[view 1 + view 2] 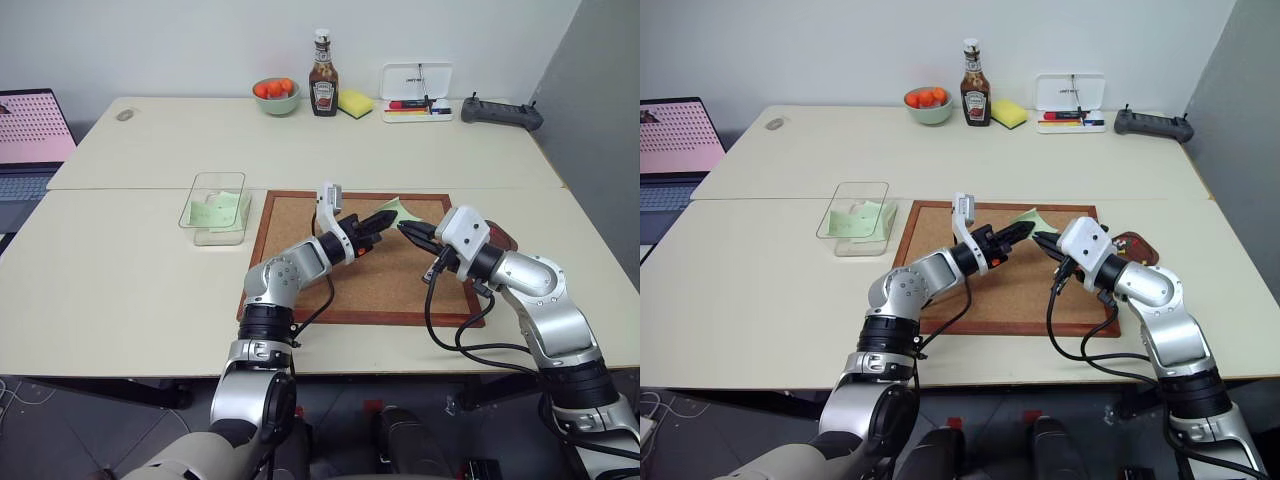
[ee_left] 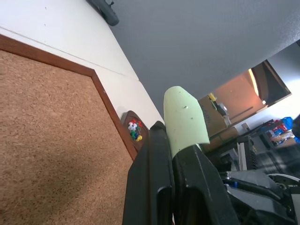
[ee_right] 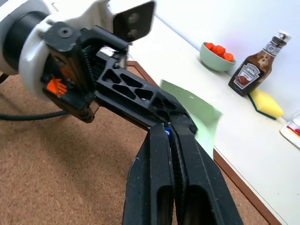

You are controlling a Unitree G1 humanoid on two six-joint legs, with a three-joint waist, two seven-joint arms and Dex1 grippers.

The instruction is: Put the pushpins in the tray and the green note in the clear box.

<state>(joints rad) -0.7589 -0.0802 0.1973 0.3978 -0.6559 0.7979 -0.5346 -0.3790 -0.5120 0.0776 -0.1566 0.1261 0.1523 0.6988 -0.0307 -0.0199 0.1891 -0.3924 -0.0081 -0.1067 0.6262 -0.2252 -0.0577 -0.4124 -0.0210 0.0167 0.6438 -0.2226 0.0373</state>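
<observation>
Green note pinched, pin coming out

Left tool (image 1: pixel 392 218) clamped on green note (image 2: pixel 185 117) above cork board (image 1: pixel 300 260); right tool (image 3: pixel 169 133) clenched on blue pushpin (image 3: pixel 167 131). Pull pin away gently, then carry to tray (image 2: pixel 132 123) near counter's right edge.

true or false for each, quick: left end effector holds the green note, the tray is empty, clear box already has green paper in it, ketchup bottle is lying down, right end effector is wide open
1. The left end effector holds the green note. True.
2. The tray is empty. False: pushpins lie in it.
3. The clear box already holds green paper. True.
4. The ketchup bottle lies on its side. False: it stands upright.
5. The right end effector is wide open. False: its fingers are shut, a small blue thing between the tips.
</observation>
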